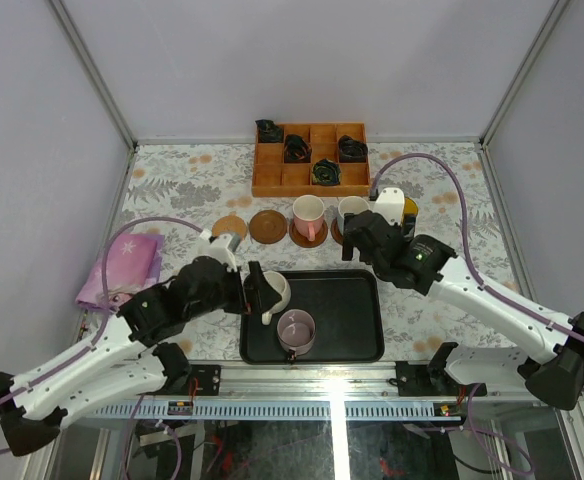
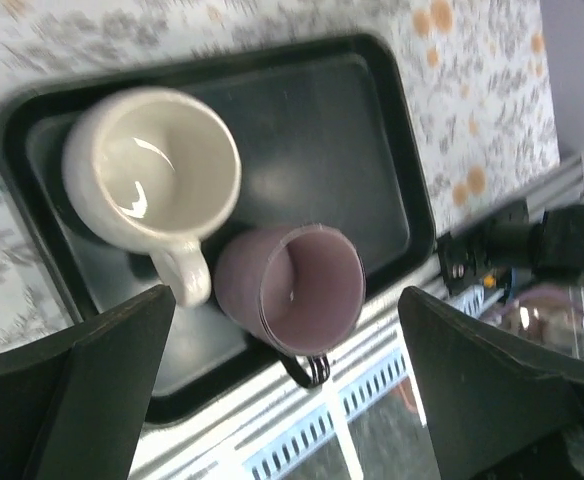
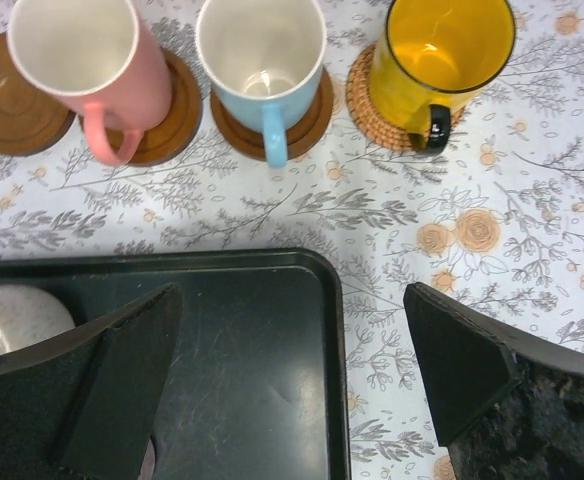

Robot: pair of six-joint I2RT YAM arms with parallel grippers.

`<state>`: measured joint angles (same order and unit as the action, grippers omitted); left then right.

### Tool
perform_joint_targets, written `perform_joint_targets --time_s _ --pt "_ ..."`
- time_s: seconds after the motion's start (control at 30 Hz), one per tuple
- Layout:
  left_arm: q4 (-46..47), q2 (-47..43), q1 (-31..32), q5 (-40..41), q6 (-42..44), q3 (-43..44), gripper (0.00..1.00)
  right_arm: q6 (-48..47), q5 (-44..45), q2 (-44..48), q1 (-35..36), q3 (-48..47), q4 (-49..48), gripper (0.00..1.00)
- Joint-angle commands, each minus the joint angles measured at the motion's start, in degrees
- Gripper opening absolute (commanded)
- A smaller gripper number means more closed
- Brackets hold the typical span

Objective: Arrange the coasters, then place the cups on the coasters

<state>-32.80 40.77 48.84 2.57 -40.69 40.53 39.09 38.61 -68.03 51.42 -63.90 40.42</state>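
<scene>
Top external view: between the orange box [image 1: 309, 160] at the table's [image 1: 172, 185] far edge and the black tray [image 1: 347, 310] at its near edge run two bare coasters [image 1: 229, 227], then the pink cup [image 1: 308, 213], light blue cup [image 1: 351, 211] and yellow cup [image 3: 440, 52], each on a coaster. The cream cup [image 2: 152, 170] sits in the tray's far left corner, the mauve cup [image 2: 292, 285] at its near edge. My left gripper [image 2: 285, 295] gapes just short of the cream cup. My right gripper [image 3: 292, 292] hangs spread over the tray's far right corner.

Seen from above, the right arm [image 1: 472, 290] covers most of the yellow cup [image 1: 410, 214]. In the right wrist view, the cream-white cup [image 3: 12, 315] is cut off by the left edge and sits partly behind one of the fingers [image 3: 102, 400]. The dark objects [image 1: 297, 148] in the orange box [image 1: 272, 188] are too small to identify.
</scene>
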Motion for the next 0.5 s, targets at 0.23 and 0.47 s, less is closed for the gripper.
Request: perform_joint_targets --time_s 0.23,0.47 --pt "-10.7 11.6 22.8 9.4 -11.3 4.5 0.93 -0.6 2.5 -0.9 -2.5 -1.1 -2.3 0.99" --pt "-9.9 17.5 31.0 12.8 -15.7 4.6 0.92 -1.7 1.4 -2.5 -2.8 -1.7 -3.0 0.99"
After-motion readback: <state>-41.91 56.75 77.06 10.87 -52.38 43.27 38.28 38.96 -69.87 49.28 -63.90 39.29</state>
